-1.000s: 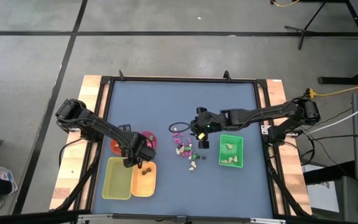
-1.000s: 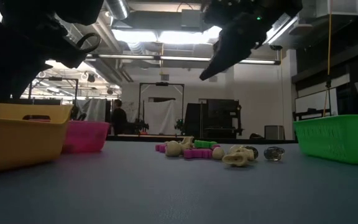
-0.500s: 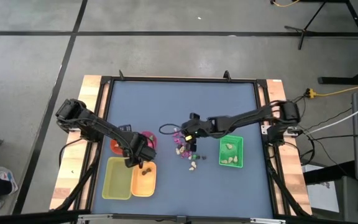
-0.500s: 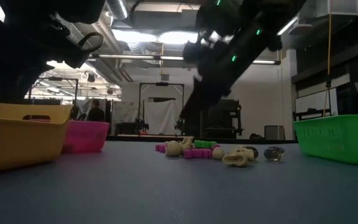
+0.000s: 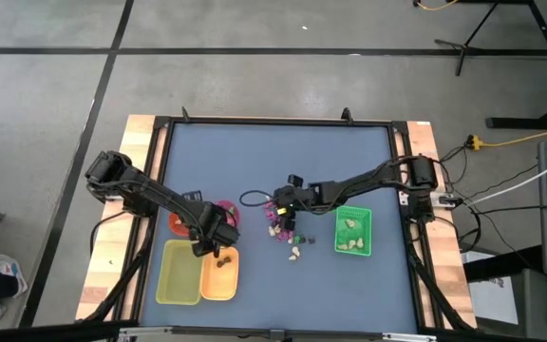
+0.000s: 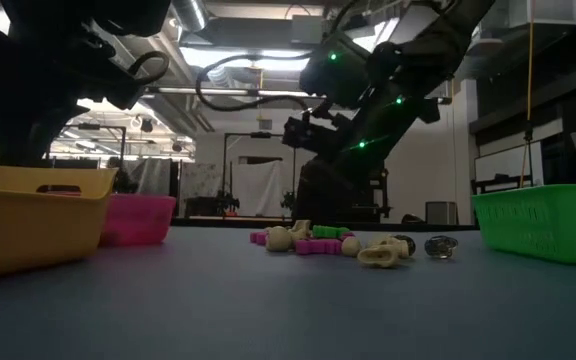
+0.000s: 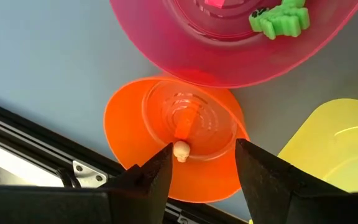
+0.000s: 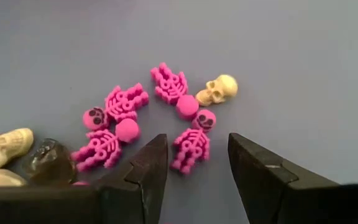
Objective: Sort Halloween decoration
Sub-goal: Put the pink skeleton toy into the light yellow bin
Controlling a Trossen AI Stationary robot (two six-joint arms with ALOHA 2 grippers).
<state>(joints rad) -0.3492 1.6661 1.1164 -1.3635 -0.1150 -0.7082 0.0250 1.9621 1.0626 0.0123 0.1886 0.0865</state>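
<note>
The trinkets lie in a loose pile [image 5: 288, 233] at mid table, also seen in the low view [image 6: 338, 243]. My right gripper [image 5: 281, 211] hovers open just above the pile. In its wrist view the gripper [image 8: 197, 142] stands with a finger on either side of a magenta skeleton [image 8: 191, 146], among more magenta skeletons, cream skulls [image 8: 217, 90] and a dark brown piece [image 8: 45, 160]. My left gripper [image 5: 218, 249] is open [image 7: 204, 148] over the orange bowl [image 7: 173, 134]. A small cream trinket [image 7: 181, 150] shows in that bowl beside one finger.
The pink bowl [image 7: 241, 43] holds a green trinket [image 7: 278, 17] and a magenta one. A yellow tray [image 5: 179, 272] and an orange-yellow tray [image 5: 220, 274] sit near the left gripper. The green tray [image 5: 352, 231] with cream pieces sits right of the pile. Bare blue table lies toward the far edge.
My right gripper has moved toward the table's left and come down, from beside the green tray to just over the trinket pile. The left arm has kept still.
</note>
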